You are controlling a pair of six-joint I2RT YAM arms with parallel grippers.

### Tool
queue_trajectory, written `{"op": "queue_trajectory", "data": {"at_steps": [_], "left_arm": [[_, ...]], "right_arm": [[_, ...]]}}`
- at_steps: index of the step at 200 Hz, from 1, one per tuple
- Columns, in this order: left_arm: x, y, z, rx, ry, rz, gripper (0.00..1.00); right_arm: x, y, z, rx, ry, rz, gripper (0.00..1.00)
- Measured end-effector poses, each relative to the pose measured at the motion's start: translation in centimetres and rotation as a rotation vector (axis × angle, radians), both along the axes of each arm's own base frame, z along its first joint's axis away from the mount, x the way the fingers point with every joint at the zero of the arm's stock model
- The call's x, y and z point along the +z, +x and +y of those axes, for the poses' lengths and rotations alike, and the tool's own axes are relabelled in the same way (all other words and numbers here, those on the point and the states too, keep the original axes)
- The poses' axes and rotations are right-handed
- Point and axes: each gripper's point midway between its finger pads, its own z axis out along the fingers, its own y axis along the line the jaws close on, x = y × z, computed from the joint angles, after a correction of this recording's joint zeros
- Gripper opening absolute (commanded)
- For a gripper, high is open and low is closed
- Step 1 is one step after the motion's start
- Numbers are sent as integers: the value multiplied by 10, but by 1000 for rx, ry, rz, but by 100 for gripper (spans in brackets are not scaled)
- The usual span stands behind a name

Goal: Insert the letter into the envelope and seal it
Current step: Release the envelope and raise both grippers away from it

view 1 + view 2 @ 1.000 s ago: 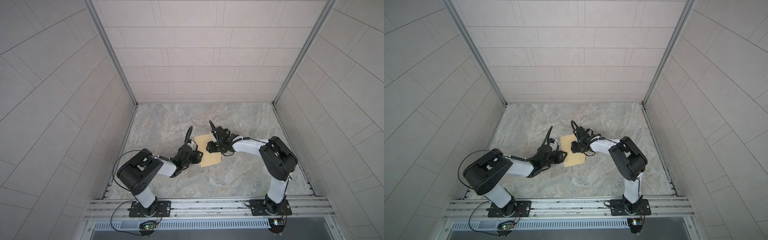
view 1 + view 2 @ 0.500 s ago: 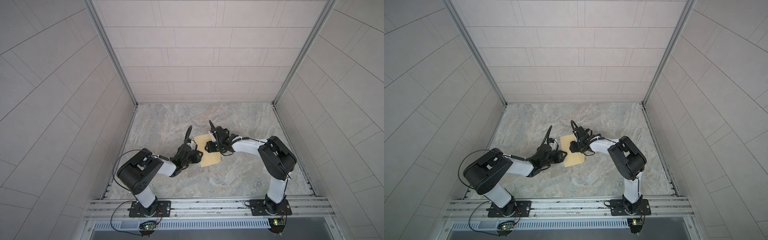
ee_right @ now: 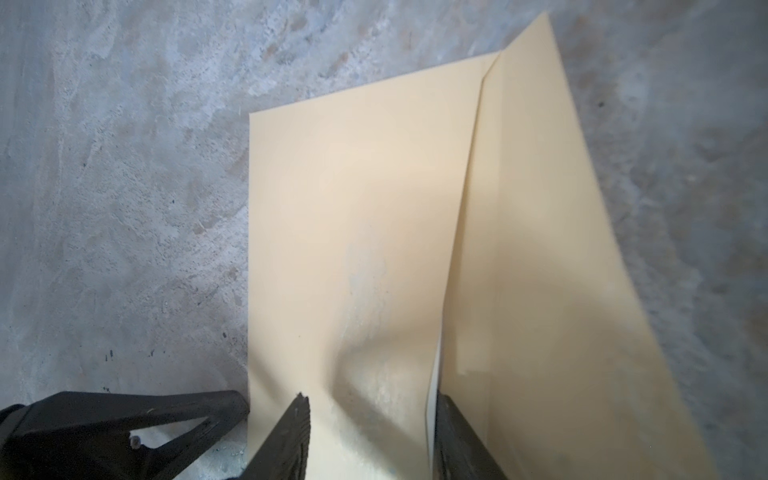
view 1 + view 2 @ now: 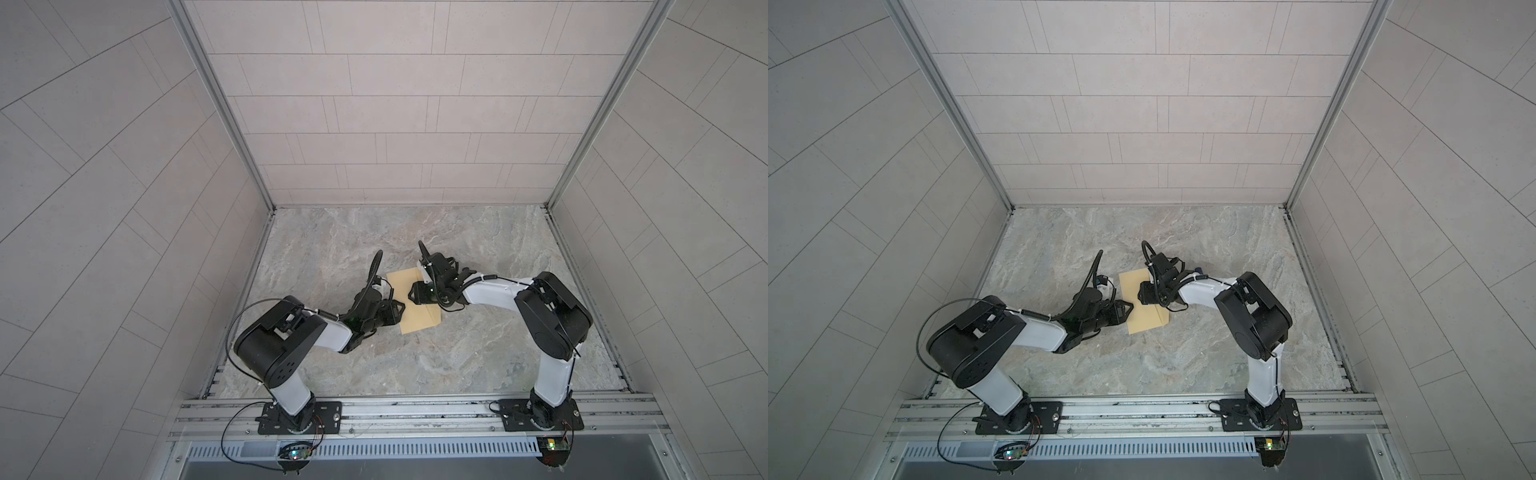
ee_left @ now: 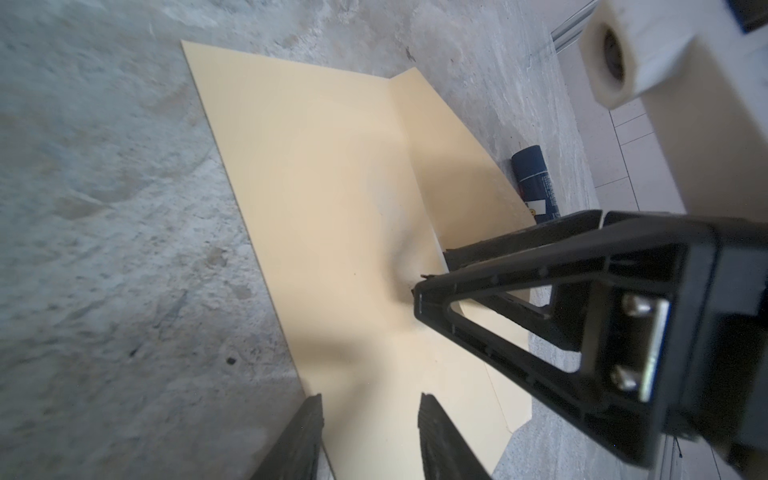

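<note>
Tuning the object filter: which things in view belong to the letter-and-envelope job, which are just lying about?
Job:
envelope, flap open, flat on the table
left gripper and right gripper, both open, working at it
no letter visible, perhaps inside

Lying about:
dark blue tube beside the envelope, untouched; use unclear

One plain mustard-tan paper envelope (image 4: pixel 419 322) and one small dark-blue cylinder (image 5: pixel 534 183) are in view. Two black two-fingered grippers are in view: the left gripper (image 5: pixel 370 399) and the right gripper (image 3: pixel 372 398)
</note>
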Motion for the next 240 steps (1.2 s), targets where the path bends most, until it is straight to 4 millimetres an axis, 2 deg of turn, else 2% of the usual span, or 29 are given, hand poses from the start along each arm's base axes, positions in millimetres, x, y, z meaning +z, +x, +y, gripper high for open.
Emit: {"op": "queue_trajectory", "data": {"at_steps": [25,46,70,92,111,133,154,179,203,221,240], "left_arm": [[1,-1,1,1,4,3,46],[3,-4,5,-5,30,4,51],[12,-8,12,-8,68,-5,58],[35,-9,20,-3,92,-58,66],[60,-9,27,4,117,-119,73],[94,-10,38,14,142,-210,81],[122,-15,51,28,169,-294,86],[150,-21,66,52,199,-375,100],[166,-26,79,78,229,-425,100],[172,-30,87,94,245,-443,100],[178,-33,92,109,244,-459,100]], "right_arm": [[0,-2,1,4,-2,2,49],[2,-8,1,18,-16,8,51],[19,-13,-3,32,-41,-10,55],[56,-11,-8,37,-49,-89,57],[100,-8,-19,27,-56,-206,57],[144,-5,-40,-7,-90,-344,74],[169,-2,-67,-52,-150,-445,84],[174,6,-103,-107,-237,-472,93],[165,16,-135,-157,-316,-445,99],[155,21,-150,-175,-357,-418,99],[137,28,-165,-187,-398,-365,98]]}}
